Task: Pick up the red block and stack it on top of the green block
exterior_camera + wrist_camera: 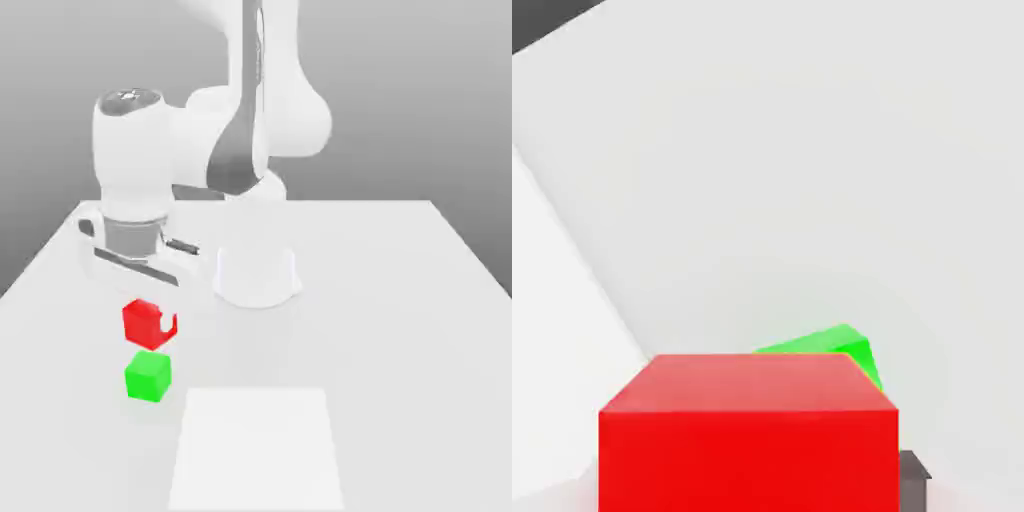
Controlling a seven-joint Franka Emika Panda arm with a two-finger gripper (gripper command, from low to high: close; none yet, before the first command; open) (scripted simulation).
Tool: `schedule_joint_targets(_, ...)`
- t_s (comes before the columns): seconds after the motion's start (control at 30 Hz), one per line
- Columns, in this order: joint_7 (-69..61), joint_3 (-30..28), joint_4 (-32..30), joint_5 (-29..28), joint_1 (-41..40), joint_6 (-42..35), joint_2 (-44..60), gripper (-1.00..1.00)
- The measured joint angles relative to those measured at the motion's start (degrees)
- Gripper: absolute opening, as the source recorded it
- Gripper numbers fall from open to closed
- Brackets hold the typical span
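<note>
My gripper is closed on the red cube, holding it up near the green cube, which sits on the worktop.

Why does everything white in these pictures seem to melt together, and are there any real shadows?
Exterior view: bright, even light washes out the white arm against the pale table, with no distinct shadow under the green block; the backdrop is a grey gradient. Hand view: the red block looks large, being close, its top face paler than its front.
</note>
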Motion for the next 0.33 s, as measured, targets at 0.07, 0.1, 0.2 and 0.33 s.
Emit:
schedule_joint_targets(0.07,-1.12,-0.77,-0.11,1.19,0.52,2.95,2.87,-1.0)
schedule_joint_targets(0.1,-1.68,-0.98,-0.07,1.92,0.85,4.67,4.63,-1.0)
schedule_joint_targets(0.2,-3.51,-1.34,0.09,4.55,1.82,10.21,10.39,-1.0)
schedule_joint_targets(0.33,-4.87,-1.28,0.16,6.54,2.59,13.69,14.0,1.0)
